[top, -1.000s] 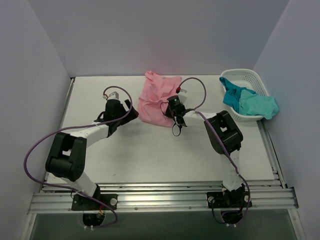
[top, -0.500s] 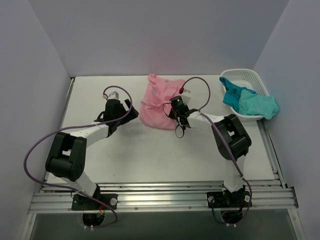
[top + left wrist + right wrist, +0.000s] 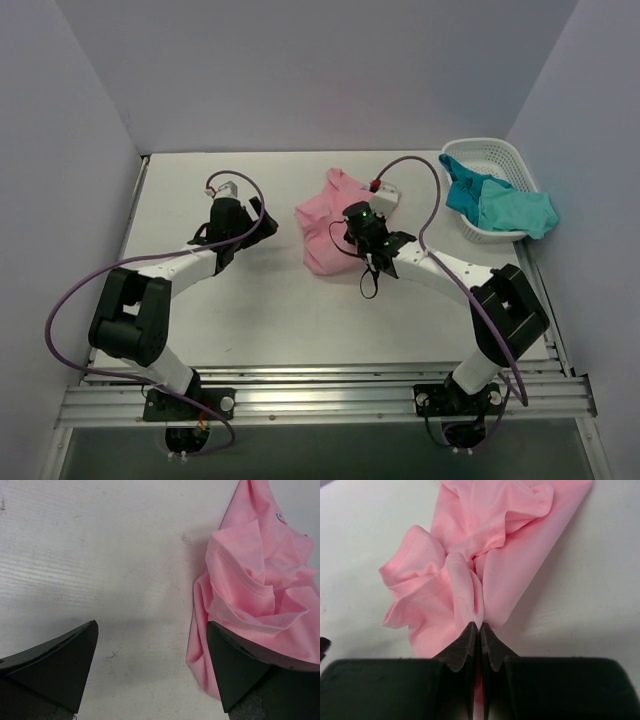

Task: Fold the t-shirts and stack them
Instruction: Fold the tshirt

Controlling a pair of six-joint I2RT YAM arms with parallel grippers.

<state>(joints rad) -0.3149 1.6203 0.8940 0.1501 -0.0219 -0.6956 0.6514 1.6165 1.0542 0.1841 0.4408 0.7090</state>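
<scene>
Pink t-shirt (image 3: 322, 228) lies bunched up nearer the table's (image 3: 250, 310) far edge, my right pincer (image 3: 480, 628) is pinched tight on one fold, my left pincer (image 3: 151, 645) hangs spread wide beside it, so I should pull slow and low to lay it flat.

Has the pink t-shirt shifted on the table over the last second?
Yes. The pink t-shirt, pinched in the right gripper, has come away from the back edge of the table toward the arms and bunched up; the white basket has not moved.
</scene>
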